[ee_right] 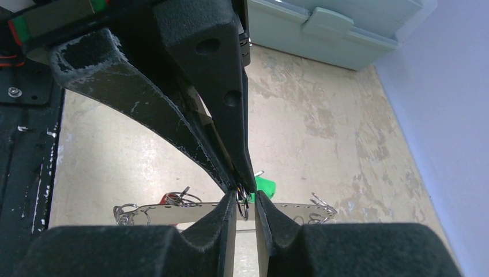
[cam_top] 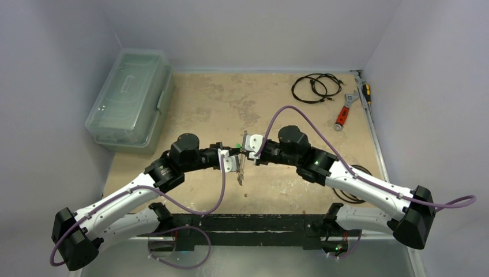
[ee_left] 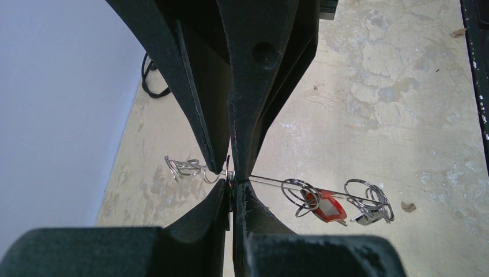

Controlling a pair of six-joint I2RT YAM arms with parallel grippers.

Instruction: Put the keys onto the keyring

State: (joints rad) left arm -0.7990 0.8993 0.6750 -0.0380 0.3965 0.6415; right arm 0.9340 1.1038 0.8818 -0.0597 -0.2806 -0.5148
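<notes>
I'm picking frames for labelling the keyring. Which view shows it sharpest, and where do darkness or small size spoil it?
Left wrist is sharpest: keyring edge-on, red tag crisp against the pale table. Top external is evenly lit, but the keyring is too small for detail. Right wrist: dark, close fingers fill the frame, leaving only a strip of it.

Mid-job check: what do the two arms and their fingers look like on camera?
Left arm and right arm: white links, bulky black joints, a looping purple cable each. A small green light shows on the right arm. Left fingers are black tapered wedges; right fingers likewise, with whitish scuffs.
</notes>
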